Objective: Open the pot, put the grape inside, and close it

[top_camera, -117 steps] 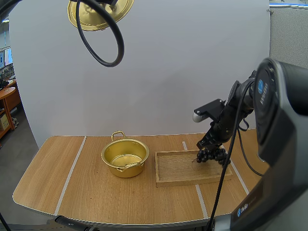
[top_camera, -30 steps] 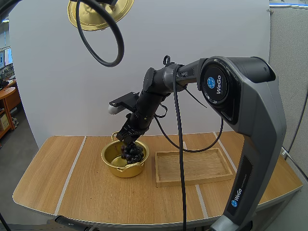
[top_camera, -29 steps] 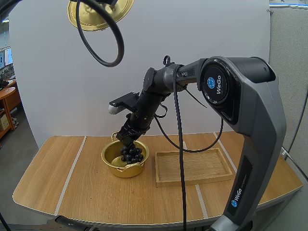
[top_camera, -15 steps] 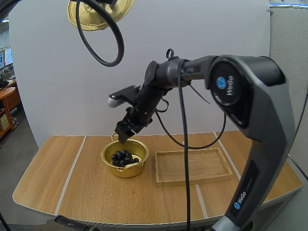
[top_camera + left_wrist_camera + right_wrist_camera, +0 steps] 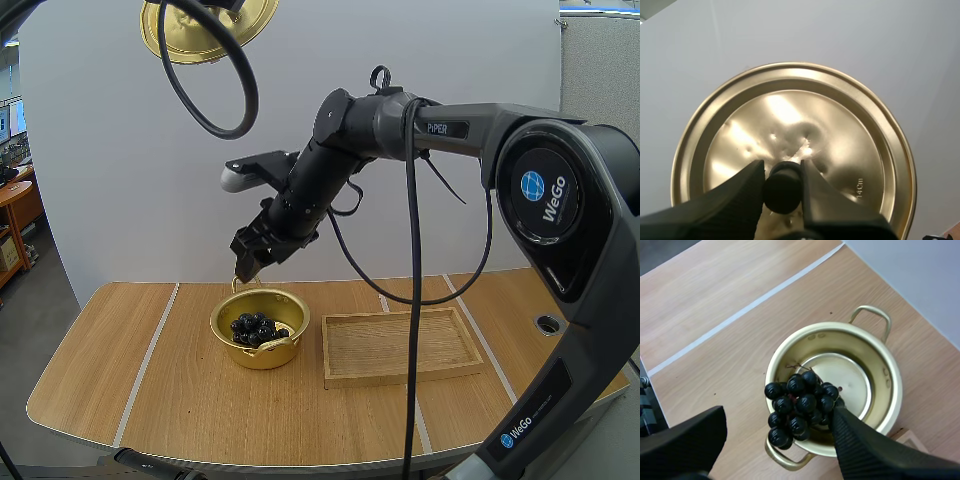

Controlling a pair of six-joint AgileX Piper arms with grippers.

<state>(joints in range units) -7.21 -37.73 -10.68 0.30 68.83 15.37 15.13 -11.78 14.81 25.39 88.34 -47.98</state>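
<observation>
While the bunch of grapes (image 5: 256, 328) lies inside the open gold pot (image 5: 262, 356) on the counter (image 5: 200, 410), the wooden tray (image 5: 400, 377) sits at the pot's 3 o'clock. Above its 12 o'clock rim hovers the right hand (image 5: 245, 272), fingers spread and empty. High above, the left hand (image 5: 782, 176) pinches the lid (image 5: 840, 130) by its knob (image 5: 783, 194).

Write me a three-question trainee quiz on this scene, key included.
1. True or false: the grapes lie inside the pot.
2. Which gripper holds the lid? A. left B. right C. neither
3. Fill in: the right gripper, above the pot, is ___ (open or shut).

Key: 1 true. 2 A: the left gripper is shut on the lid, held high off the pot. 3 open.
</observation>
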